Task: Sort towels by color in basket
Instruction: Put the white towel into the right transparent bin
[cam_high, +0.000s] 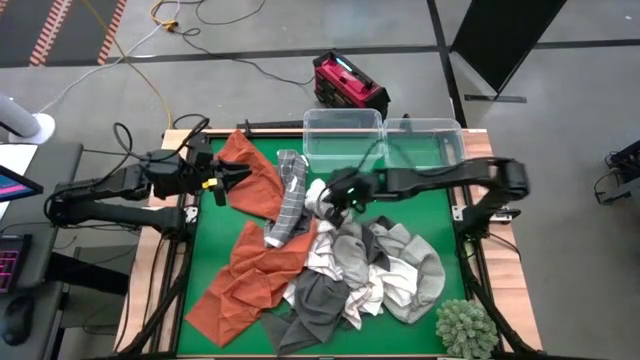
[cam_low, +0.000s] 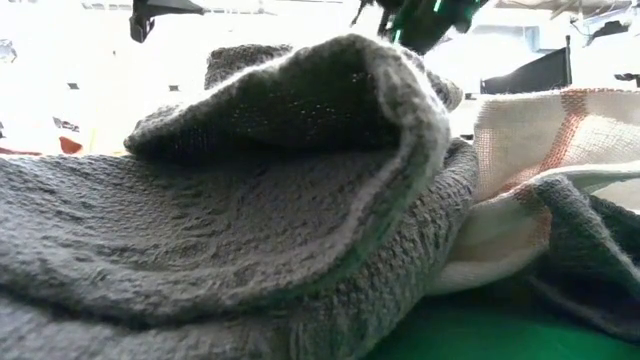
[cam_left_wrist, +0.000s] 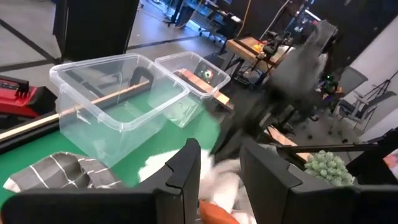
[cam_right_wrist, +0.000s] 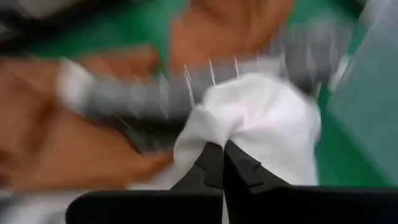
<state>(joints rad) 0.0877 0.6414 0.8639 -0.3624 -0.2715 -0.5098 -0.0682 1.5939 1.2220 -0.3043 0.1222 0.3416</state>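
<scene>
Right gripper (cam_right_wrist: 222, 149) is raised above the far edge of the towel pile, mid-tabletop, just near of the clear bins. Jaws pinched fully together on a fold of the white towel (cam_right_wrist: 261, 118); the cloth bunches up into the fingertips. The grey-and-white checked towel (cam_high: 288, 198) lies just left of that grip, running near-to-far between the white one and the rust-orange towel (cam_high: 252, 180).

Left gripper (cam_high: 232, 178) sits at the far-left of the green tabletop (cam_high: 215, 235), over the far end of that orange towel. Jaws partly open. The left wrist view shows a gap between the fingers (cam_left_wrist: 183, 171) with white cloth and a bit of orange beyond them; can't tell whether it actually has hold of anything.

Rest of the towels are heaped centre to near-right: a second rust-orange towel (cam_high: 245, 280) spread near-left, dark grey towels (cam_high: 318, 300) at the near edge, light grey towels (cam_high: 415, 270) on the right, mixed with white. The low view is filled by a grey towel (cam_low: 220, 230) right at the lens.

Two clear bins (cam_high: 345, 140) stand side by side at the far edge. Green spiky plant ball (cam_high: 466, 328) is at the near-right corner.
</scene>
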